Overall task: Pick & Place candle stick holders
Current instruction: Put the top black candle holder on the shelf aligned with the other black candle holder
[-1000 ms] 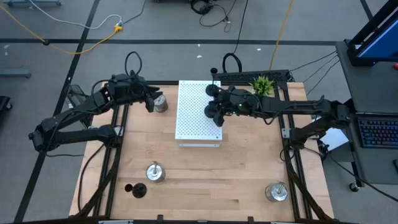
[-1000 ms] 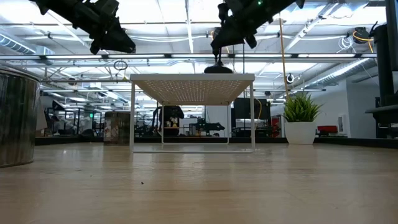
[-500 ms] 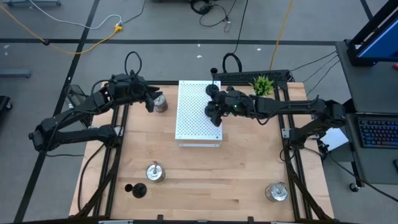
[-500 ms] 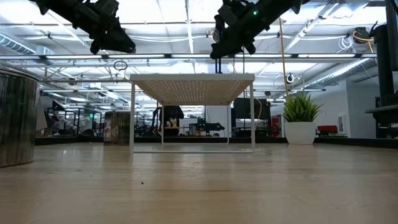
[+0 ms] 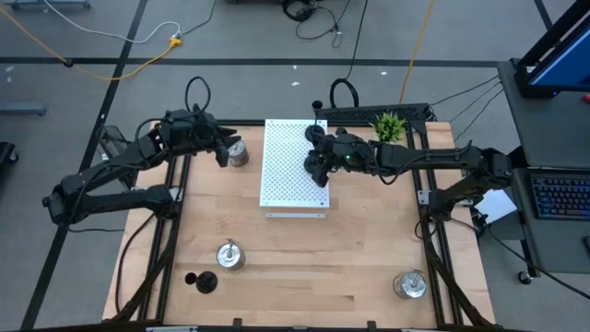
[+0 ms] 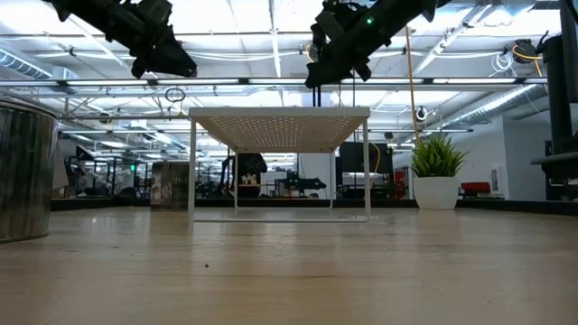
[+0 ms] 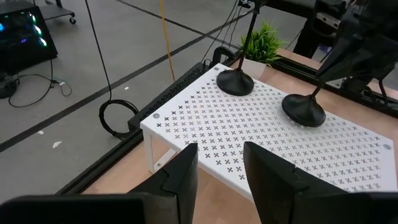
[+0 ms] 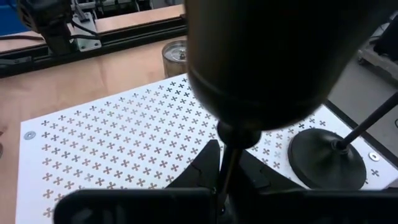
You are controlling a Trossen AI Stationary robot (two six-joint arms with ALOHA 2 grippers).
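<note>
Black candle stick holder (image 8: 261,68) sits in the right gripper (image 8: 224,180), thin stem pinched between the two closed fingers (image 8: 205,163), candle cup toward the wrist camera and filling most of that view. Holder is over the right side of the white perforated board (image 5: 286,166); in the left wrist view its base (image 7: 303,110) is down at the board surface, touching or just above, cannot tell which. Second black holder (image 7: 235,81) stands upright on the board's far right corner, just beside the held one, stem clear of the fingers.

Left gripper (image 5: 224,152) hangs above the table's far left, beside the board's left edge. Its fingers (image 7: 186,174) stand narrowly apart with nothing between them. A silver holder (image 5: 238,153) stands on the table just beside it, not gripped.

On the near side of the table: silver holder (image 5: 229,254) near left, another black holder (image 5: 204,281) just beside it toward the near edge, third silver holder (image 5: 409,283) near right, all well apart from both grippers. Green potted plant (image 5: 388,124) at the far right, near the right arm.
</note>
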